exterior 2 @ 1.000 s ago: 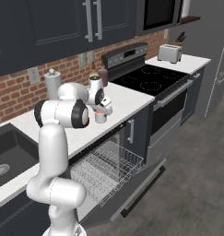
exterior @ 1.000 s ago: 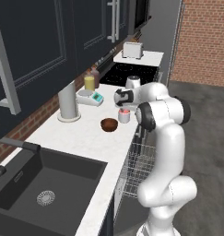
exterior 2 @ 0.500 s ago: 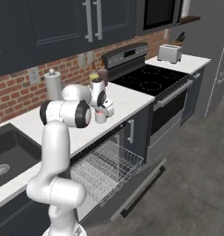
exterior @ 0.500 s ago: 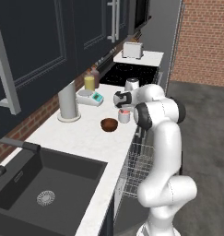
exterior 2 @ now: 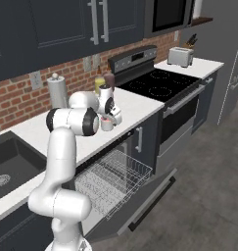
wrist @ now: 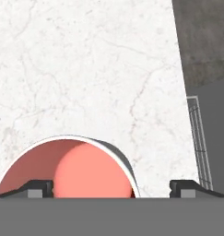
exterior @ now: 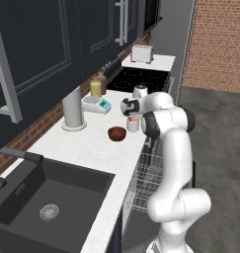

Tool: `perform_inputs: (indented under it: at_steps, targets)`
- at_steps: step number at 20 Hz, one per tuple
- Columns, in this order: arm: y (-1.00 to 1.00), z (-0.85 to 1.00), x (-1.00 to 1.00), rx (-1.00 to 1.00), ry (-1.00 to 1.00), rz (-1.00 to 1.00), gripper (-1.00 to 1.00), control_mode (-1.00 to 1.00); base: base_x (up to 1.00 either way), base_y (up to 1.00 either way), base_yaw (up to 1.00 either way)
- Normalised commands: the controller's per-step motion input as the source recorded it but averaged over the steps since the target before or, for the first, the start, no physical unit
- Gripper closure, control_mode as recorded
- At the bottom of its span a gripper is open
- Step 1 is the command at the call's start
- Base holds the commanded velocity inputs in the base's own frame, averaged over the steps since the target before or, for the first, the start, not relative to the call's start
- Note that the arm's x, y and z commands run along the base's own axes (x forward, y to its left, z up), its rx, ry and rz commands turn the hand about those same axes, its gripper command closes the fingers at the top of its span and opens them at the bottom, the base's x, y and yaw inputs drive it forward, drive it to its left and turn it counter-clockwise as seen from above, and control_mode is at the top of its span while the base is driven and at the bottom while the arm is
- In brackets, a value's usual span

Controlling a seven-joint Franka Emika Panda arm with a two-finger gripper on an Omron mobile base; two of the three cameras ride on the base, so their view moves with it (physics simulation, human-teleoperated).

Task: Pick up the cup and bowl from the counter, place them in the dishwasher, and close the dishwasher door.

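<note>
**Spread jaws poised over the cup**

While the arm is bent over the counter (exterior: 87, 143) at mid-frame in the left base view, the gripper (exterior: 130, 111) is seen directly above the cup (exterior: 133, 124), near the counter's front edge. In the hand view the cup (wrist: 69, 168) is shown from above at the lower left of the frame, its white rim and reddish inside cut off by the bottom edge. The two dark fingertips (wrist: 37, 188) are seen at the bottom of that frame, one over the cup's left part and the other (wrist: 187, 188) well to the right of the rim; the jaws are spread wide and nothing is pinched between them. Whether a tip touches the rim cannot be told.

The bowl (exterior: 117, 133) is found on the counter just left of the cup in the left base view, apart from it. In the right base view the cup (exterior 2: 107, 124) is seen left of centre, just beside the arm's dark joint, with the gripper (exterior 2: 109, 115) above it.

Below the counter edge the dishwasher (exterior 2: 98, 169) is open: its white rack (exterior 2: 113, 182) is pulled out at lower centre of the right base view, and the door (exterior 2: 145, 202) is dropped down beneath it. In the left base view the rack (exterior: 142, 175) is partly hidden behind the arm.

At the lower left of the left base view the sink (exterior: 40, 200) is set into the counter. A grey roll (exterior: 72, 109) and a yellow jar (exterior: 96, 89) stand farther back, towards the upper left, and a toaster (exterior: 141, 53) is seen at upper centre beyond the stove (exterior: 140, 76).
</note>
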Motion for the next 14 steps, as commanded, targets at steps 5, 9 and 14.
perform_inputs:
  at_steps: [5,9,14]
  targets:
    - [0.0,-0.24,-0.1,0.01,-0.01,-0.01,1.0,-1.0,0.0,0.0,0.0]
    - [0.0,-0.22,-0.21,0.0,-0.01,0.0,1.0,-1.0,0.0,0.0,0.0]
    - [-0.07,-0.19,-0.24,0.02,0.0,0.0,1.0,-1.0,0.0,0.0,0.0]
